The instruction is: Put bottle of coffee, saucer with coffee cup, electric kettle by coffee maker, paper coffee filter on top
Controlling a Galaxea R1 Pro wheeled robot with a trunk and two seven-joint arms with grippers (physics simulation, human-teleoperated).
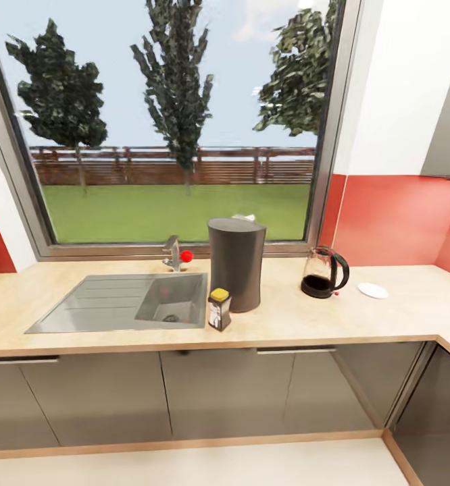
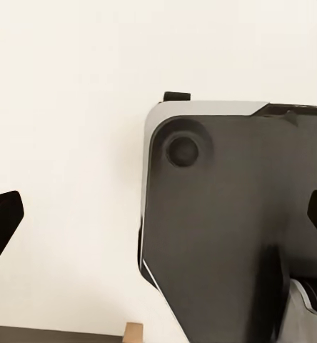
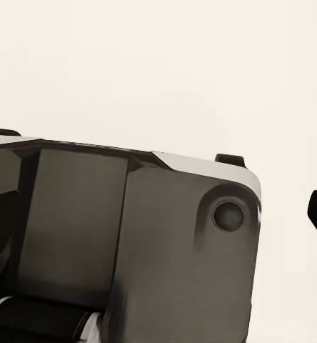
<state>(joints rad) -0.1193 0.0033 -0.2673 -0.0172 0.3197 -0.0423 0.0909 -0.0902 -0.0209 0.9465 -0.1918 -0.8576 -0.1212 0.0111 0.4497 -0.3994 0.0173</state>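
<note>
Kettle (image 1: 323,272) is sitting on the countertop (image 1: 286,317) right of the coffee maker (image 1: 236,263) w/ saucer (image 1: 373,290) beyond — I'm judging glass fragile, so taking the black loop handle — both grippers' opening: can't tell.

The countertop (image 1: 360,317) is light beige wood grain, the coffee maker (image 1: 236,263) dark grey, the jar (image 1: 219,309) brown with yellow lid, the saucer (image 1: 373,290) white.

1. The bottle of coffee (image 1: 219,309) on the kitchen countertop (image 1: 360,317) carries a white label, but its print is too small and blurred to read.
2. No other text, brand, number or sign is legible.
</note>
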